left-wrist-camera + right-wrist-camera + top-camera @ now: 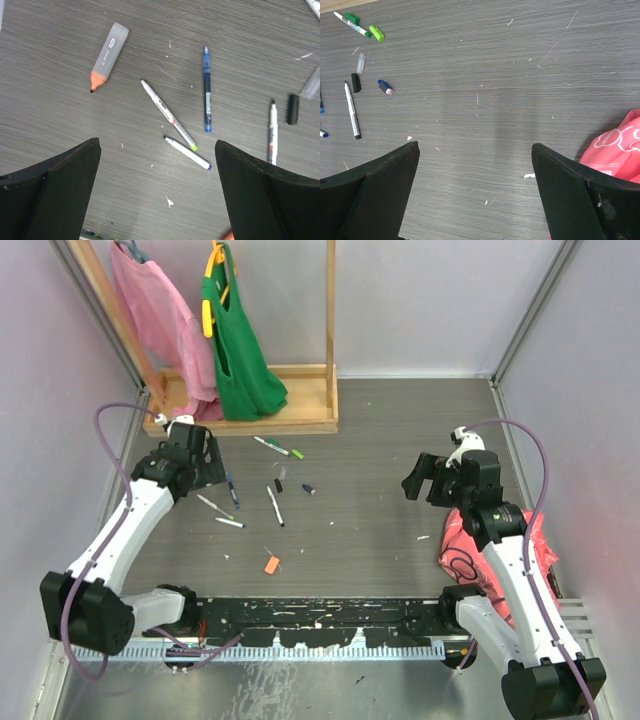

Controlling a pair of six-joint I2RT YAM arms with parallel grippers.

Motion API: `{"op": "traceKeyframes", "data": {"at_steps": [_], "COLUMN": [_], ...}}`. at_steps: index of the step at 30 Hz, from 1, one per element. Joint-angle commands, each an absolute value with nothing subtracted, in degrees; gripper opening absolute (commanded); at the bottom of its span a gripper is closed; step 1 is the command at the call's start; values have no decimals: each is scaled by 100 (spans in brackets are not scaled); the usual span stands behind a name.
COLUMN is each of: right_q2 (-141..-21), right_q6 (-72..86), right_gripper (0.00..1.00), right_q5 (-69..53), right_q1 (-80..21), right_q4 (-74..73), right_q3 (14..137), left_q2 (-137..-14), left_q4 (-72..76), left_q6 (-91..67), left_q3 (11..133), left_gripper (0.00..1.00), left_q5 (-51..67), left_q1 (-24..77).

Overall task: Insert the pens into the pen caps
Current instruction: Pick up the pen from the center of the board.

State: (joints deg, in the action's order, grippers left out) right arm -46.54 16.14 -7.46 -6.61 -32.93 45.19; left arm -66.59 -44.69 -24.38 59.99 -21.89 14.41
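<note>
Several pens lie loose on the grey table. In the left wrist view I see a light-green-ended pen [168,115], a blue-ended pen [187,153], a blue pen [207,90], a black-tipped pen [273,132], a grey orange-tipped marker [109,55] and a black cap [293,109]. The right wrist view shows a green pen [355,26], a light green cap [376,33], a black cap [355,82] and a blue cap [385,87]. An orange cap [271,564] lies nearer the bases. My left gripper [157,145] [205,458] hovers open above the pens. My right gripper [475,145] [418,476] stands open over bare table.
A wooden rack [300,422] with a pink garment [160,310] and a green garment [240,350] stands at the back left. A red-pink bag [470,540] [615,155] lies beside the right arm. Small white scraps [529,175] dot the table. Walls close in on three sides.
</note>
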Motion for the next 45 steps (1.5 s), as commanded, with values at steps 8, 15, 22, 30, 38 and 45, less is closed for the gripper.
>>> {"op": "traceKeyframes", "data": {"at_steps": [8,15,22,30,38,45], "right_q2": [-4672,-4834,-5027,-5168,-5173,-5202], "right_q6": [1485,1507,1499,1494,1485,1521], "right_gripper": [99,99,99,99,99,99], "right_q5": [-966,-1161,-1333,-1548,-1592,-1652], "right_q1": [-655,-674,-815,-879,-879,-878], "right_q4": [-2914,-2836,-2832,-2758,-2731,-2722], "right_q3": [4502,4456,4468,4480,4470,4531], "left_q2": [-7643,-8039,-8196,-8696,-9135,-9377], "left_q4": [-3534,-3171,-2651,-2272,-2186,-2280], "left_q6": [-1783,-1739,-1810,-2052,-2114,-2188], "left_q3": [6170,5878,5503,5425,5458,5584], "left_gripper": [99,97,92,82,69,66], "left_q5": [-1796,-1838,-1726,-1304,-919,-926], "left_q1": [474,99,-275,-747,-958,-1042]}}
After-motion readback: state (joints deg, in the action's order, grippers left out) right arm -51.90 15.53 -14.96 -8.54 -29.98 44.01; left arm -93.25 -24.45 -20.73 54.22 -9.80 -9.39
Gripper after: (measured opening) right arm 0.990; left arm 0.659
